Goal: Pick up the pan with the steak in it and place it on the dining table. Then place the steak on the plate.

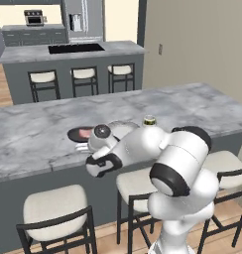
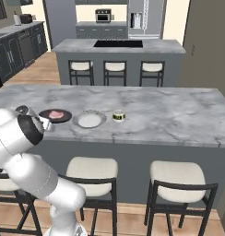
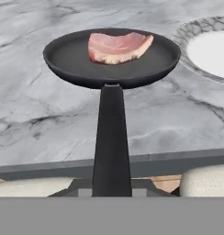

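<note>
Gripper [image 3: 111, 190] was clamped on the pan [image 3: 112, 57] handle's near end; you had the handle running straight away from it. The pan sat over the dining table [image 3: 36, 114], steak [image 3: 118, 47] inside, plate [image 3: 210, 51] just beside the pan's rim.

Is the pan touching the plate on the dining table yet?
Touching, or as good as. The hand view shows no bare marble between the pan rim and the plate; the right base view shows no gap either.

Bright even light, soft shadows, slight blur
</note>
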You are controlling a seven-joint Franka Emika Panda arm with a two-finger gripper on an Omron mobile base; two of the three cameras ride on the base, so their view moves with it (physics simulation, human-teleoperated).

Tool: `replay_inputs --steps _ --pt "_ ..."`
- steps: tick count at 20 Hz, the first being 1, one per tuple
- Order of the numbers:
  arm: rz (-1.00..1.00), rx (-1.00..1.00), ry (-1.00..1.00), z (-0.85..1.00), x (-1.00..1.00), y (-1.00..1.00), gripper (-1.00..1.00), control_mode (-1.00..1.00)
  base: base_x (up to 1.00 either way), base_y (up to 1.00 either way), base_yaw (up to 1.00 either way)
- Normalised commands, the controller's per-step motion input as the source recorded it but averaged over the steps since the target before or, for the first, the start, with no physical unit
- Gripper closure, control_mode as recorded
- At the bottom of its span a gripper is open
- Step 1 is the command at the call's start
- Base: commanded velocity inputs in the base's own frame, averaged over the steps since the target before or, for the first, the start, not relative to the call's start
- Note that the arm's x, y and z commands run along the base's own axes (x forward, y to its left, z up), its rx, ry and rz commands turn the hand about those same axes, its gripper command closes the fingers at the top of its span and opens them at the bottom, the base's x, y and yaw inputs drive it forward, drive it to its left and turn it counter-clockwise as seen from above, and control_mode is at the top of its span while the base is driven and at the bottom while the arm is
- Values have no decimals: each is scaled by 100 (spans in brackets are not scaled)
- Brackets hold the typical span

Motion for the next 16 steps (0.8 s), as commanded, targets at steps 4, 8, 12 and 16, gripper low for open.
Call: replay_inputs --steps 4,8,12,16 --pt "0 -10 -1 -37 3 26 100 -100 0 0 0" --pt "0 -2 0 -6 2 3 100 -100 0 0 0" --pt "0 -1 0 -13 19 1 100 -100 0 0 0" --pt "0 0 0 -6 36 0 100 -100 0 0 0"
